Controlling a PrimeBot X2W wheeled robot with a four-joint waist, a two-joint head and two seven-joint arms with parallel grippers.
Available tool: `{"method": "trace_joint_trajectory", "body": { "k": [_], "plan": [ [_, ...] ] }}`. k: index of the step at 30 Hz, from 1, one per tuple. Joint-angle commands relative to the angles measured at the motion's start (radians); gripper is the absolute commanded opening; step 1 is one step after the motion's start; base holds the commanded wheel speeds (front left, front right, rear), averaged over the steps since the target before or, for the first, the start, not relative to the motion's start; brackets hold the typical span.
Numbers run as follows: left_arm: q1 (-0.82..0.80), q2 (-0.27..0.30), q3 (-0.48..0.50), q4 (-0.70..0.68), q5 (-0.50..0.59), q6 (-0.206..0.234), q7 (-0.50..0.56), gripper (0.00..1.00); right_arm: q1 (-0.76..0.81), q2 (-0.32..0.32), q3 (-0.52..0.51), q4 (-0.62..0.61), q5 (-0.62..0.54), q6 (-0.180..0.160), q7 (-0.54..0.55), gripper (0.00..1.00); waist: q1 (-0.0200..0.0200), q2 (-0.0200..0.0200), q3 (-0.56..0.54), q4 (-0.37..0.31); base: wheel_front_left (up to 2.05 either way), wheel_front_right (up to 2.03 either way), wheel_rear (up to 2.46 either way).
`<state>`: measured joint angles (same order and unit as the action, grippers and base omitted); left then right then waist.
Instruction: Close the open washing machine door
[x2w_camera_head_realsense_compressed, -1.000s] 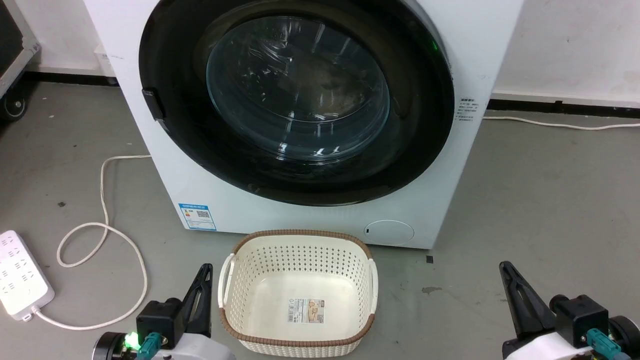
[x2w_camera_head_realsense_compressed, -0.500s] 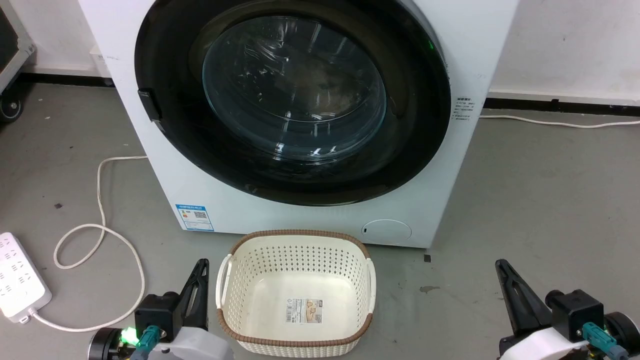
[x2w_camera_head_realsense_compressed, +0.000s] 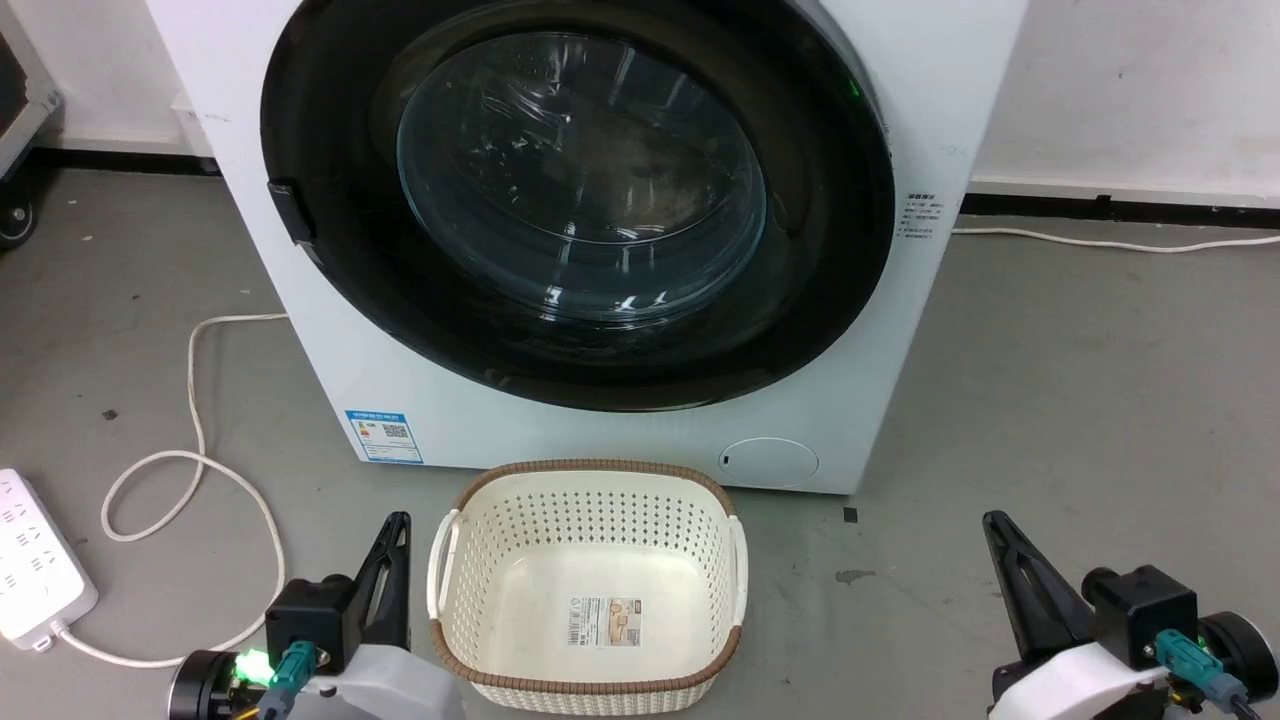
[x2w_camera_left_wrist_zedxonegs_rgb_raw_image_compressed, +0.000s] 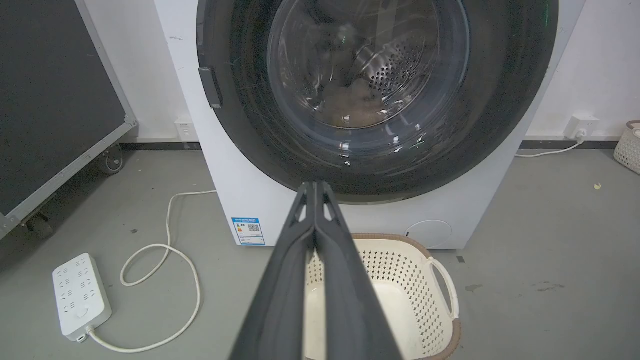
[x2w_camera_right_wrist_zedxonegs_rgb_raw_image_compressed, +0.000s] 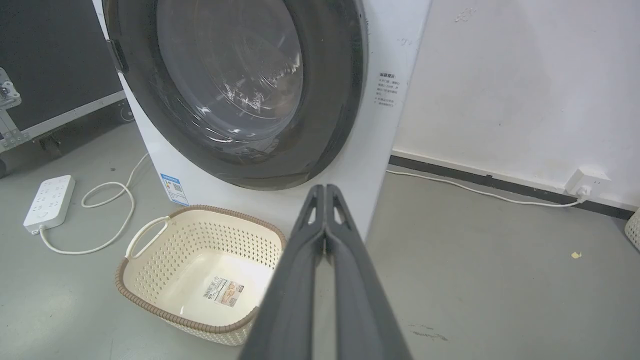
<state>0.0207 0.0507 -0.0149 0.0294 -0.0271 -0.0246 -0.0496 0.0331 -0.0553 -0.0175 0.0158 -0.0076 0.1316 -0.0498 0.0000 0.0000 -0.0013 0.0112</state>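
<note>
One washer (x2w_camera_head_realsense_compressed: 620, 440) stands on the floor, its one door (x2w_camera_head_realsense_compressed: 330, 250) flat against its front. One basket (x2w_camera_head_realsense_compressed: 590, 468) sits just before it, holding only a label (x2w_camera_head_realsense_compressed: 605, 622). One power strip (x2w_camera_head_realsense_compressed: 35, 570) lies left. The left hand (x2w_camera_head_realsense_compressed: 397, 522) and right hand (x2w_camera_head_realsense_compressed: 992, 522), two in all, both have fingers pressed together.

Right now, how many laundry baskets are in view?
2. One cream laundry basket stands directly before the washing machine; a second basket, cut off by the frame, stands by the wall, far right of the machine. Others may be hidden.
</note>
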Motion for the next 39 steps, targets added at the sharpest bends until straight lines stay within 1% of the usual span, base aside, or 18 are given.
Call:
{"method": "trace_joint_trajectory", "body": {
  "k": [1,23,39],
  "plan": [
    [-0.013,0.0,0.005,-0.007,0.011,0.007,0.007,0.0,-0.017,0.004,0.004,-0.008,0.005,-0.001,0.007,0.0,0.0,0.0,0.0,-0.001,0.0,0.0,0.0],
    [-0.021,0.0,0.015,-0.029,0.027,0.025,0.05,0.0,-0.033,0.005,0.018,-0.016,0.008,-0.001,0.05,0.0,0.0,0.0,0.001,-0.011,0.0,0.0,0.0],
    [-0.021,0.0,0.015,-0.029,0.027,0.025,0.05,0.0,-0.033,0.005,0.018,-0.016,0.008,-0.001,0.05,0.0,0.0,0.0,0.001,-0.011,0.0,0.0,0.0]
  ]
}}
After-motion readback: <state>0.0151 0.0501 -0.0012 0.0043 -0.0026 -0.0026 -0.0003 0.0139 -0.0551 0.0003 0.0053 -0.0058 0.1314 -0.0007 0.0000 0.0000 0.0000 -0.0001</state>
